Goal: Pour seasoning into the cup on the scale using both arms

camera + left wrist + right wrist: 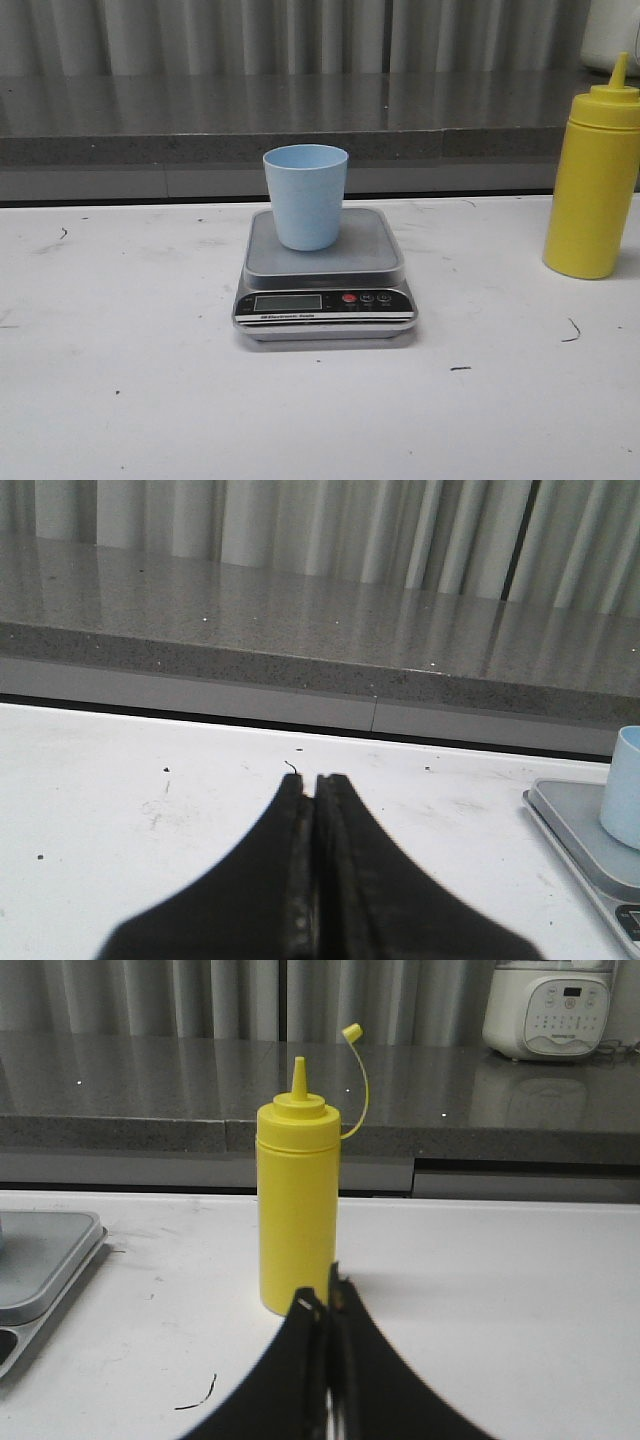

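The cup [306,196] stood on the scale [326,268] ready for weighing, the bottle [297,1210] untouched, both grippers [314,780] [330,1278] clenched empty.

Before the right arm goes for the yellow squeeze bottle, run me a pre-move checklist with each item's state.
1. Pale blue cup upright on the scale platform: ok.
2. Yellow squeeze bottle upright on the white table: ok.
3. Nozzle's tethered tip cap off: ok.
4. Right gripper open for grasping: not ok, shut.
5. Left gripper free: ok, shut on nothing.
6. Scale display zeroed: cannot tell.
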